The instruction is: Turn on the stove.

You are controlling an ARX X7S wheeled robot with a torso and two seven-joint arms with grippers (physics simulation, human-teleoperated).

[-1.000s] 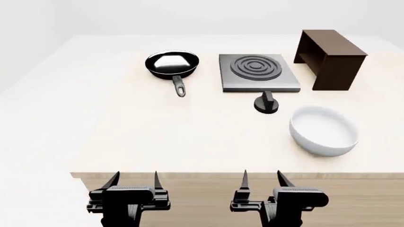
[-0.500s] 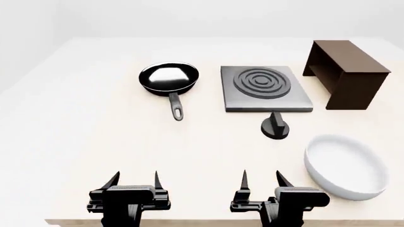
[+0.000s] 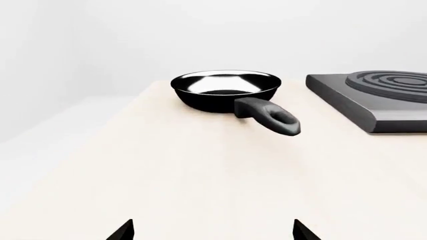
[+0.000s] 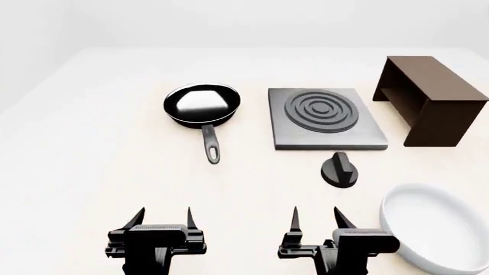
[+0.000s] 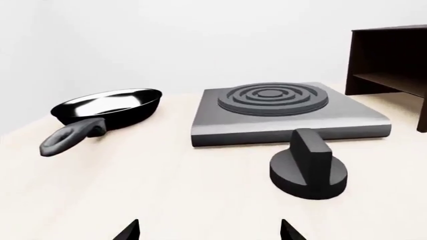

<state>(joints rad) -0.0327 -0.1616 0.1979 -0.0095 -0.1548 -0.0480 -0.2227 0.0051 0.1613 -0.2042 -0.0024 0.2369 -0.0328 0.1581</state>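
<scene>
- Looks like we're in the approach step: nothing is being touched yet, and both arms are hanging low at the near edge of the tabletop.
- The stove is sitting toward the far right of the tabletop, a flat grey plate with dark burner rings. Its little black knob is lying just in front of the plate's near edge, apart from it, with the lever standing up.
- The right gripper is the closer one, sitting nearly in line with the knob but well short of it. Its fingers are spread apart and gripping nothing, tips pointing forward.
- In the right wrist view the knob is showing dead ahead, a bit off to one side of the gap between the fingertips, so I'd guess the next move is calling for a forward reach, lining the fingers up around the lever, closing, then twisting.
- The left gripper is also standing spread and empty, facing the frying pan, which isn't part of the job.
- Worth watching, I think: the white bowl is sitting just right of the right gripper, so a wide swing could be clipping it.
- The brown box-shelf is standing beside the stove, out of the way.
</scene>
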